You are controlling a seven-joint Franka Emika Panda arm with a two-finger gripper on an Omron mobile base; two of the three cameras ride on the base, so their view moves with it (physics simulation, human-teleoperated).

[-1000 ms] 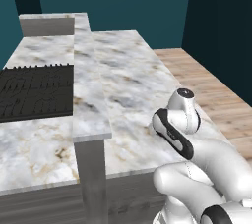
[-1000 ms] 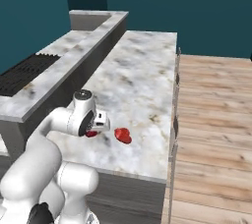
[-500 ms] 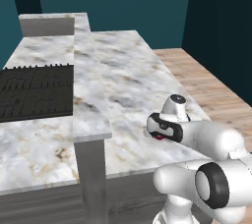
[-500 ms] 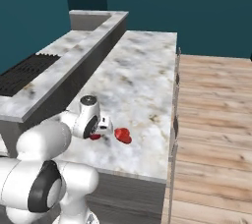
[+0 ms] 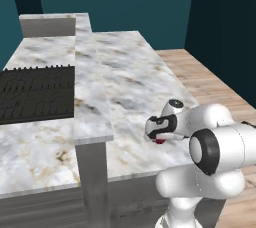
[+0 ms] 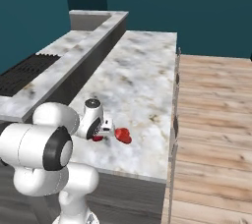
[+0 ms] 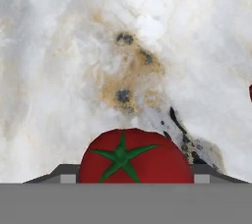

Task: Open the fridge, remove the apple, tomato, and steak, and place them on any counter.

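Observation:
My gripper point(image 7: 127, 176) is shut on the tomato point(image 7: 134, 158), a round red fruit with a green star-shaped stalk, held between the two finger tips just above the counter point(image 7: 59, 80). From the base cameras the hand hangs low over the counter's point(image 5: 125, 87) near right part, and a bit of the tomato point(image 5: 160, 141) peeks out under it. Just beside the tomato point(image 6: 97, 138) a low, irregular red lump, the steak point(image 6: 123, 135), lies on the marbled counter point(image 6: 142, 70). The fridge and the apple are out of view.
A black cooktop point(image 5: 35, 94) is set into the counter's left part, behind a raised marbled ledge point(image 5: 90, 97). The counter's near edge point(image 6: 133, 173) runs close in front of the hand. Wooden floor point(image 6: 216, 120) lies to the right.
The arm's links have swung round and the hand has shifted slightly along the counter. The tomato stays in the grip. The steak has not moved.

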